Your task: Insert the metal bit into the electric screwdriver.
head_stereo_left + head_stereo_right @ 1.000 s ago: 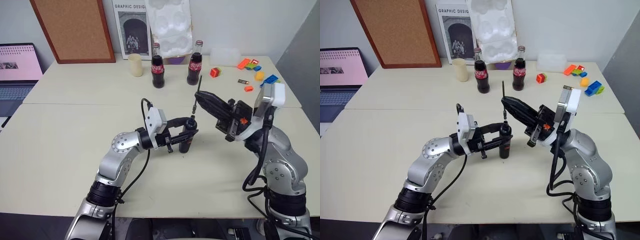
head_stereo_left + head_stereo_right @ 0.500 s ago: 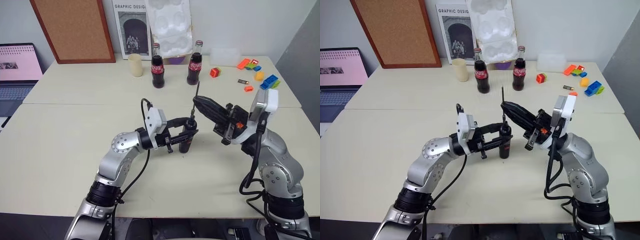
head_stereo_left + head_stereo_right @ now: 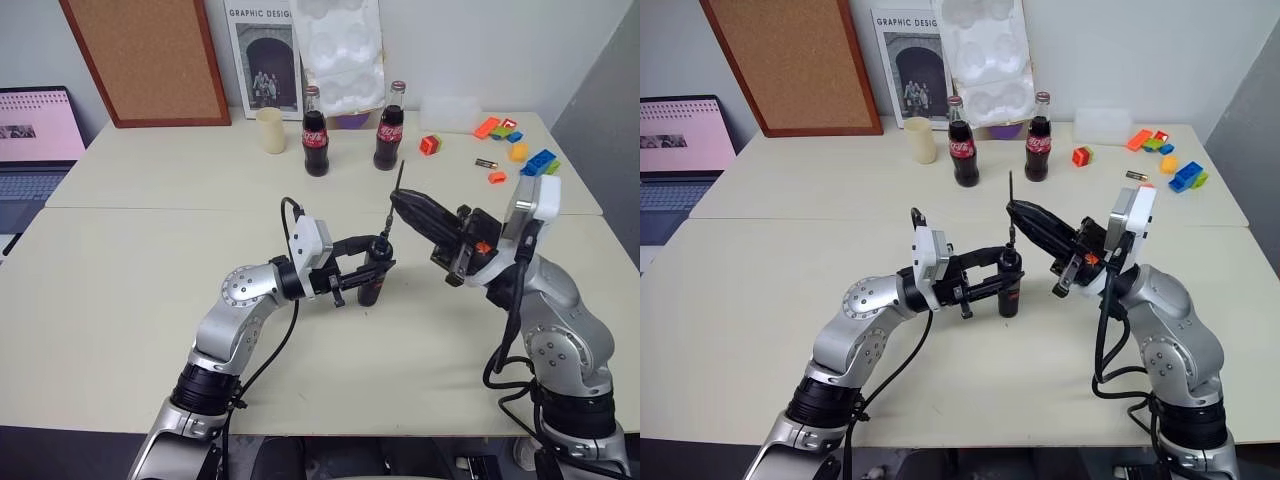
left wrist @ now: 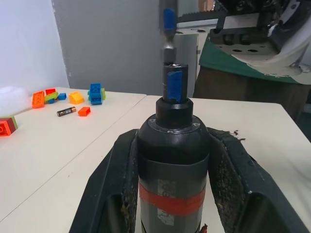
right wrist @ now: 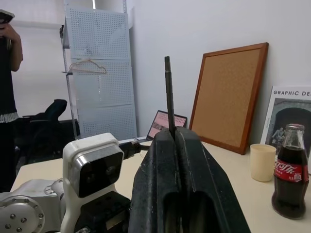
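We see left gripper [image 3: 368,268] clamped around slim black electric screwdriver with red band [image 4: 173,160], held upright just above pale table [image 3: 140,290]. Right gripper [image 3: 397,200] pinched shut on thin dark grey metal bit [image 5: 168,92], rod upright, lower end at screwdriver tip; seated or merely touching, we cannot tell.
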You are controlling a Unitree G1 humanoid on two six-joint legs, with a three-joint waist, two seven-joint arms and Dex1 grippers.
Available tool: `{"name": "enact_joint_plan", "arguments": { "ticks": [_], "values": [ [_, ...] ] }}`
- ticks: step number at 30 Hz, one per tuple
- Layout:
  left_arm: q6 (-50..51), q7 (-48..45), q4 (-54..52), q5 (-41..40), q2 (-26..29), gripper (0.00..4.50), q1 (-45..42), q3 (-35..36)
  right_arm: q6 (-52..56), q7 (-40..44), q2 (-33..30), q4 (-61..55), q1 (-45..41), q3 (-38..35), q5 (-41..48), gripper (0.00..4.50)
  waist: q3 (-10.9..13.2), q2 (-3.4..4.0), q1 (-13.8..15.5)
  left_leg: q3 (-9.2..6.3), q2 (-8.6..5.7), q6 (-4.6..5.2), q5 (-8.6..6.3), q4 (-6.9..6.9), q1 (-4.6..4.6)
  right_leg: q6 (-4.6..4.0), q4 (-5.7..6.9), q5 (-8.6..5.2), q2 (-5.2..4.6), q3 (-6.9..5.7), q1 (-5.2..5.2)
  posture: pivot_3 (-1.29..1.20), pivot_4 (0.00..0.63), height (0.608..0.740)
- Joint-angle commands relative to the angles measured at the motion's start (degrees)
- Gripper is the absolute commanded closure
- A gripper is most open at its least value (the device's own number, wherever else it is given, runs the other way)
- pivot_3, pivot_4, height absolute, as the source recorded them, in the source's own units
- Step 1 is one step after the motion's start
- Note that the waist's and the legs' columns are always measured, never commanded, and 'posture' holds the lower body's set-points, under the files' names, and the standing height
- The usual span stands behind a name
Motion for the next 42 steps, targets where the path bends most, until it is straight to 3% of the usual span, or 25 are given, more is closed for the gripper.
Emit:
{"name": "enact_joint_plan", "arguments": {
  "ticks": [1, 19, 42],
  "values": [
    [1.0, 0.1, 0.4, 1.2, 1.1, 2.86, 0.9, -0.5, 0.4, 0.4, -0.8, -3.2, 0.4, 0.4, 1.4, 4.50, 0.0, 0.00, 0.0, 0.00, 0.00, 0.00, 0.00, 0.00, 0.00, 0.00, 0.00, 0.00, 0.00, 0.00, 0.00, 0.00, 0.150, 0.740],
    [0.9, 0.1, 0.3, 1.4, 1.1, 2.86, 1.2, -0.8, 0.5, -2.6, -0.3, -2.4, 0.6, -2.0, 3.2, 4.50, 0.0, 0.00, 0.0, 0.00, 0.00, 0.00, 0.00, 0.00, 0.00, 0.04, -0.01, -0.03, 0.00, 0.01, 0.00, 0.00, 0.150, 0.740],
    [0.9, -0.7, -0.4, 1.5, 1.5, 2.86, 1.7, -1.6, -1.6, -2.7, 0.4, -2.4, 1.9, 1.0, -0.7, 4.50, 0.0, 0.00, 0.0, 0.00, 0.00, 0.00, 0.00, -0.01, 0.01, 0.13, -0.02, -0.09, 0.00, 0.01, 0.01, 0.00, 0.150, 0.740]
  ]
}}
